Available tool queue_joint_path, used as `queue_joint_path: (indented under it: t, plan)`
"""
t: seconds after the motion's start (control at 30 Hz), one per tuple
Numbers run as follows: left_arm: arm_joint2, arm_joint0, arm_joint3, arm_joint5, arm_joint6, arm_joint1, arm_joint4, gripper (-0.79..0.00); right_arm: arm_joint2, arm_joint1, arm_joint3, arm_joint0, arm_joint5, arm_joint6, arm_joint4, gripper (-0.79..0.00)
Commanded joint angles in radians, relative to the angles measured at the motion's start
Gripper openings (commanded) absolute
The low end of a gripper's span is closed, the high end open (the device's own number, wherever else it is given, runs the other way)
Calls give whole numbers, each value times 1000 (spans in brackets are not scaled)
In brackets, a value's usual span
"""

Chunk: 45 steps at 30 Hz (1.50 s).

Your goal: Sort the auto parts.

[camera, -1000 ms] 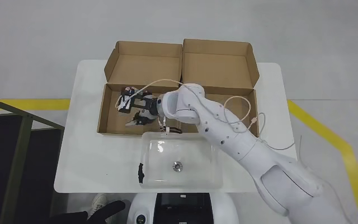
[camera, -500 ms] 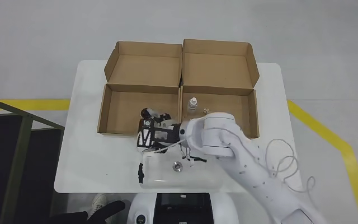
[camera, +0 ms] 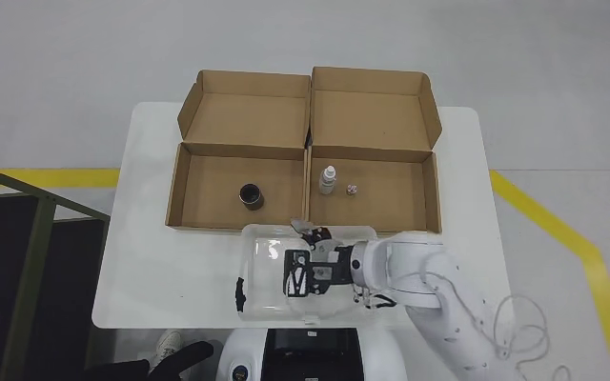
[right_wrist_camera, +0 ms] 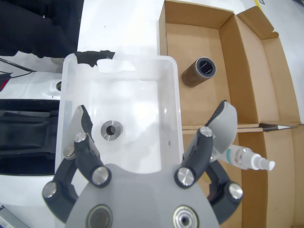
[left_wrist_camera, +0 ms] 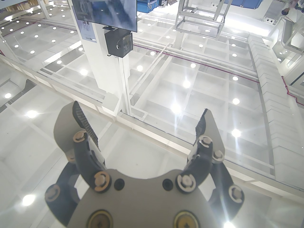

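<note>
A dark cylindrical sleeve point(camera: 251, 196) point(right_wrist_camera: 199, 71) lies in the left cardboard box point(camera: 191, 195) point(right_wrist_camera: 239, 79). In the right box point(camera: 400, 195) lie a small white spray bottle point(camera: 327, 179) point(right_wrist_camera: 247, 159) and a tiny part point(camera: 351, 189). A silver metal ring point(right_wrist_camera: 111, 130) rests on the floor of the clear plastic bin point(camera: 257, 286) point(right_wrist_camera: 166, 67). My right gripper point(camera: 301, 255) point(right_wrist_camera: 153, 110) hangs open and holds nothing, one finger over the bin and the other over the box's near wall. My left gripper point(left_wrist_camera: 140, 107) is open, holds nothing and points at the ceiling.
The two boxes stand side by side at the back of the white table point(camera: 143, 238), lids folded back. The bin sits against their front walls and has black tape point(camera: 239, 293) point(right_wrist_camera: 92, 56) on one end. Bare table lies left and right of the bin.
My right gripper has drawn back out of the left box to above the bin. The dark sleeve stays behind in the left box.
</note>
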Motion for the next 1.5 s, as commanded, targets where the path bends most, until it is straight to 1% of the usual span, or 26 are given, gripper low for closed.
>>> queue_joint_path:
  t: [0.0,0.2,0.4,0.63,0.73,0.83,0.93,1.07,1.17,1.23,1.43,1.47]
  plan:
    - [0,0,0,0,0,0,0,0,13,7,2,-26,-10,-30,-24,0]
    - [0,0,0,0,0,0,0,0,36,25,16,-75,-34,-100,-96,0]
    - [0,0,0,0,0,0,0,0,39,37,53,-84,-37,-161,-144,0]
    - [0,0,0,0,0,0,0,0,22,49,65,-97,-65,-213,-188,0]
    - [0,0,0,0,0,0,0,0,15,54,75,-96,-68,-218,-199,-55]
    - [0,0,0,0,0,0,0,0,9,57,92,-91,-66,-218,-199,-80]
    - [0,0,0,0,0,0,0,0,0,59,110,-81,-65,-217,-193,-86]
    - [0,0,0,0,0,0,0,0,-16,62,130,-65,-70,-209,-182,-135]
    - [0,0,0,0,0,0,0,0,-32,63,152,-50,-67,-193,-176,-151]
    - [0,0,0,0,0,0,0,0,-44,63,167,-40,-56,-188,-168,-188]
    - [0,0,0,0,0,0,0,0,-81,61,215,-6,-34,-179,-151,-240]
    - [0,0,0,0,0,0,0,0,-86,60,223,-2,-32,-179,-149,-259]
